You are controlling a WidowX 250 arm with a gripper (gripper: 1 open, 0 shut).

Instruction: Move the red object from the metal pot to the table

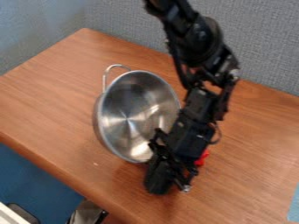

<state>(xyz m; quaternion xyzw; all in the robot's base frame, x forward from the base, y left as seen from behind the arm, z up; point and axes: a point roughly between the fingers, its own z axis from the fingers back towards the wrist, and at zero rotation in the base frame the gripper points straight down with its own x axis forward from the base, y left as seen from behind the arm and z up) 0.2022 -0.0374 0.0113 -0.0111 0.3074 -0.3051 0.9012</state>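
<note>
Pincer appears clamped on the rim side of the round silver steel pot, presumably to keep it tilted for emptying. Red object, partly hidden, shows beside the pincer, outside the pot.

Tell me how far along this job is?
The pot leans on its side beside the gripper. The red object peeks out behind the arm, seemingly already outside the pot. Left, perhaps: letting the pot settle and backing away.

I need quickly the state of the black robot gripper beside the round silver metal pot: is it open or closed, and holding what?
Gripper: closed, at the tilted pot's rim; whether it grips the rim cannot be told.
</note>
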